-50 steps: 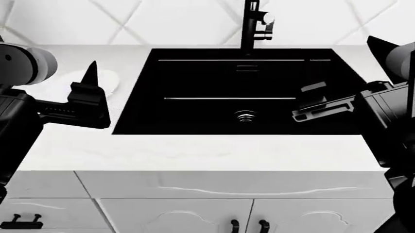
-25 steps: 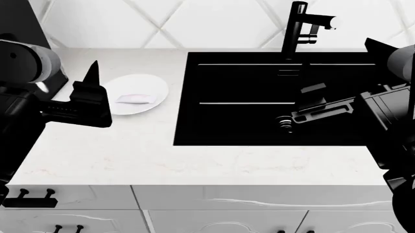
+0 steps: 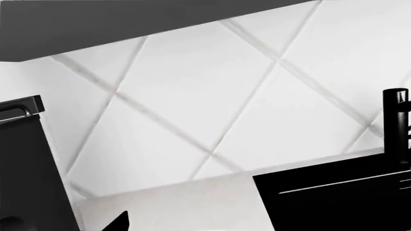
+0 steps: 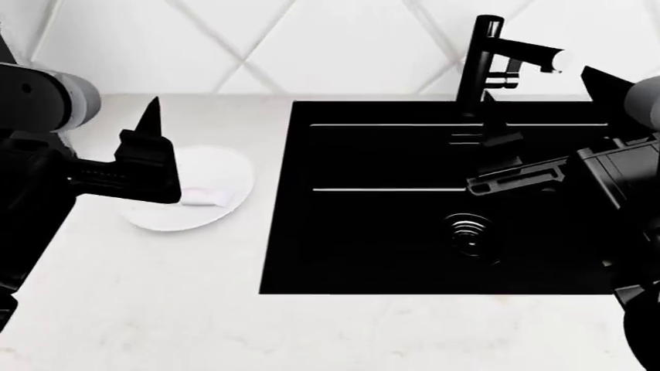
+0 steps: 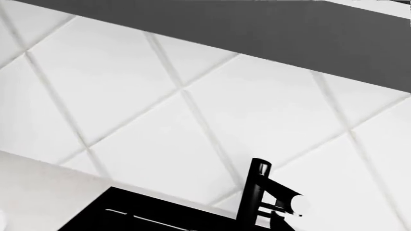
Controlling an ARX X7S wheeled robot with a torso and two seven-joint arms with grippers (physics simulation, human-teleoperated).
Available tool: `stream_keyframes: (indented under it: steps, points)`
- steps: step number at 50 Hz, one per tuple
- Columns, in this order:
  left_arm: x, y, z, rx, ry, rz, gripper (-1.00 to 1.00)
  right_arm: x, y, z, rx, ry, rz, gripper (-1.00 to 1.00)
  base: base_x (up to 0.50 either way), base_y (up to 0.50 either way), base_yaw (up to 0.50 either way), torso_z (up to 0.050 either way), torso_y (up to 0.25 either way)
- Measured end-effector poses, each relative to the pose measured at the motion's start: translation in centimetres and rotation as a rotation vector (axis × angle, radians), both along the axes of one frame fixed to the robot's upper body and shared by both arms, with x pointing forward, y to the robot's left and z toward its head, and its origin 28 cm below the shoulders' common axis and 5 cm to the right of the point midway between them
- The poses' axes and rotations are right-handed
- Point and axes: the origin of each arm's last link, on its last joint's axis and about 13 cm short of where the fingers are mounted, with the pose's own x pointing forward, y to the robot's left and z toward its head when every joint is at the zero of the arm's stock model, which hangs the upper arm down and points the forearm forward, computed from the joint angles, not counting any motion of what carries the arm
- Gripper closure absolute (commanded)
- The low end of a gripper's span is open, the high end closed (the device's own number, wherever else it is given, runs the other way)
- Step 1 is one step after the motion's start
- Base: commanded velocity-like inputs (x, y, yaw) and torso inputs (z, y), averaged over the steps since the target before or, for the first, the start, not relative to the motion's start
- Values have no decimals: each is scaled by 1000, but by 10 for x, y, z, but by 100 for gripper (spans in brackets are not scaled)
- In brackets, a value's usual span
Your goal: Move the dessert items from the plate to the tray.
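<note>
Wrapped bar (image 4: 209, 195) on white plate (image 4: 229, 176)

I find no text, label, brand, number or sign that I can read in any of my views. The wrapped bar (image 4: 209, 195) on the white plate (image 4: 206, 216) shows a plain pale wrapper with no print I can make out. The black faucet (image 4: 484, 58) at the far side of the sink basin (image 4: 361, 255), the tiled wall (image 3: 212, 96) and the countertop (image 4: 154, 309) carry no markings.
</note>
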Motion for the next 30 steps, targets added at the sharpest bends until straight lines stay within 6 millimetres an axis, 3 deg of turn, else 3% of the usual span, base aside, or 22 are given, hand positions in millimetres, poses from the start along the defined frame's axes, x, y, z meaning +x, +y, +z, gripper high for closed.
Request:
stream_keyframes:
  steps: [30]
  points:
    - [0, -2, 1, 0, 0, -8, -100, -1, 1, -1, 5, 1, 7, -100, 249, -38, 0, 0, 1]
